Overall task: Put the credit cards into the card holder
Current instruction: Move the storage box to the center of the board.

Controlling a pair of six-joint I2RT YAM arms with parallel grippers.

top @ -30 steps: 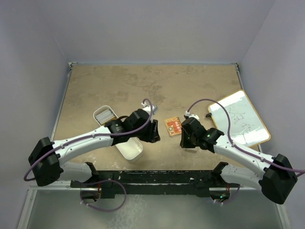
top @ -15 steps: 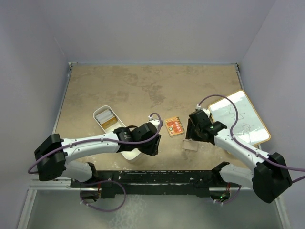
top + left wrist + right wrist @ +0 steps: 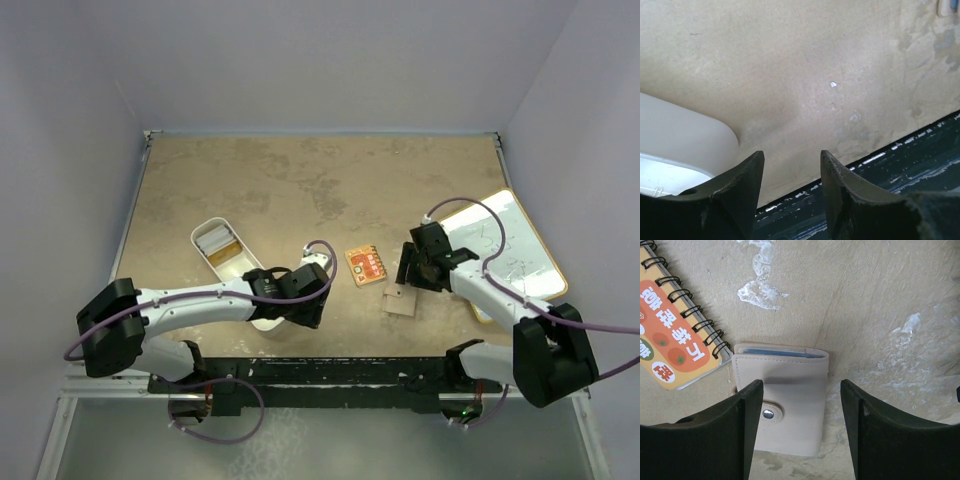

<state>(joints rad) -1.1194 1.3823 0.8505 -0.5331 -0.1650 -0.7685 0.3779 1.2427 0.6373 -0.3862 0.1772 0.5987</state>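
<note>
The beige card holder (image 3: 785, 405) lies shut on the table, snap fastened, with a blue credit card's edge (image 3: 775, 353) showing at its top. In the top view the card holder (image 3: 399, 301) sits just near of my right gripper (image 3: 408, 282). That right gripper (image 3: 801, 382) hovers open over the holder, one finger above it and one past its right edge, not touching it. More credit cards (image 3: 219, 243) lie in the far end of the white bin (image 3: 248, 262). My left gripper (image 3: 790, 155) is open and empty near the table's front edge, beside the bin's near end (image 3: 685, 142). From above, the left gripper (image 3: 303, 312) is low over that spot.
An orange spiral notebook (image 3: 365, 265) lies left of the holder, also in the right wrist view (image 3: 675, 335). A whiteboard (image 3: 505, 248) rests at the right edge. The dark front rail (image 3: 900, 165) runs just past the left fingers.
My right gripper has opened over the card holder, which already lay on the table, and the arm has moved forward and to the right. The left gripper moved toward the front edge.
</note>
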